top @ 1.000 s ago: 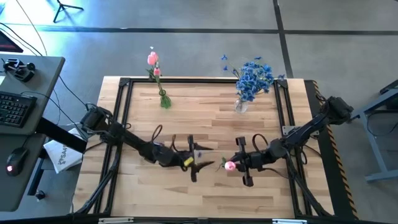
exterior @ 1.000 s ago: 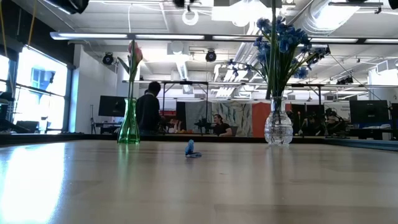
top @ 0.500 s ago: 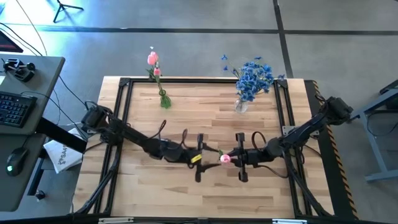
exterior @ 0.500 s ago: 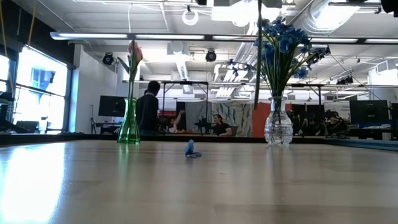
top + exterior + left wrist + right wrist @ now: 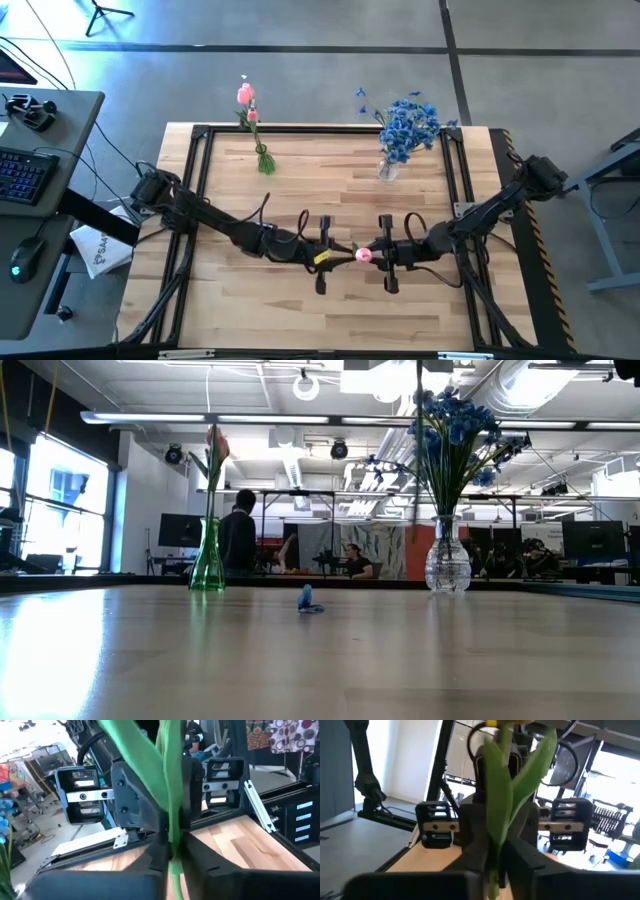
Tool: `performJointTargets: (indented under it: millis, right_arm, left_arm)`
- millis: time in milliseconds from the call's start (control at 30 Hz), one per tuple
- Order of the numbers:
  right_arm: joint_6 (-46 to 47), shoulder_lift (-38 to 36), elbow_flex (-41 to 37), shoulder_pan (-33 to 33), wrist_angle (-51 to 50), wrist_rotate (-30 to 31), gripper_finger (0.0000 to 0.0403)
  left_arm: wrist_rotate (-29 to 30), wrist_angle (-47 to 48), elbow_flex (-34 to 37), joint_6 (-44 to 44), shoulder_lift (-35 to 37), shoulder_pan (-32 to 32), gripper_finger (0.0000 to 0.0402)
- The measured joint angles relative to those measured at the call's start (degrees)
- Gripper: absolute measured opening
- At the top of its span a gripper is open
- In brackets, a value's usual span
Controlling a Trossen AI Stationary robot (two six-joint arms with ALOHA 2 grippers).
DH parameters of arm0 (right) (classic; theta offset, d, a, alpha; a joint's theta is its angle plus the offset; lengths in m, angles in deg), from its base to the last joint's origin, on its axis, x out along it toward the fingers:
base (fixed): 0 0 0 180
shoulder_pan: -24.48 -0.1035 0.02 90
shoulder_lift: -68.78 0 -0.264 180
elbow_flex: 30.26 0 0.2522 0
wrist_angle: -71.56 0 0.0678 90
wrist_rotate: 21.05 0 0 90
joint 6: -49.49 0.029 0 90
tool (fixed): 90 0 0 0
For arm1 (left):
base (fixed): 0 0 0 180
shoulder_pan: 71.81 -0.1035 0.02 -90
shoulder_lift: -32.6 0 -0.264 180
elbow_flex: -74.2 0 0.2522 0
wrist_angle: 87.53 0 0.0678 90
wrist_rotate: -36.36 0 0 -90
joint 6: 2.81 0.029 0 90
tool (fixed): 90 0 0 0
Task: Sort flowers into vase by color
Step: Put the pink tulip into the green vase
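A pink tulip [image 5: 363, 254] is held upright above the middle of the table, between my two grippers, which face each other. My left gripper [image 5: 340, 255] comes from the table's left and my right gripper [image 5: 378, 253] from its right. Both are shut on the tulip's green stem [image 5: 172, 820]. A green vase [image 5: 265, 160] with pink tulips stands at the far left of the table. A clear vase [image 5: 386, 170] with blue flowers stands at the far right. My left gripper pinches the tulip's stem [image 5: 173, 862] between its two fingers, level from the table's left and across the stem. The stem runs upright through the hold, clear of the table. My right gripper pinches the same stem [image 5: 495, 870] just below its leaves [image 5: 502, 795], level from the table's right, fingers across it. The tulip stands upright with its bud on top.
A small blue blossom [image 5: 308, 600] lies on the wood between the two vases. A black frame [image 5: 200, 135] runs round the table top. A desk with keyboard and mouse [image 5: 25, 175] stands off the table's left. People sit in the room beyond.
My left gripper has moved toward the table's right, up to the tulip, and has shut on its stem. My right gripper has kept its place with the tulip.
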Motion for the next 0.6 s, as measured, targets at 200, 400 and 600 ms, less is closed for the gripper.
performJointTargets:
  millis: [200,400,600]
  right_arm:
    - [-0.6,-2.7,0.0,-3.4,-2.7,12.1,0.0126]
    - [-1.6,-7.3,0.0,-9.2,-10.6,27.2,0.0173]
    - [4.4,-6.8,0.0,-10.7,-17.0,25.3,0.0173]
  left_arm:
    - [12.8,16.5,0.0,-6.1,4.8,2.0,0.0011]
    - [35.6,43.1,1.7,-16.9,15.2,5.5,0.0004]
    - [50.4,48.0,13.2,-25.5,30.2,7.2,0.0001]
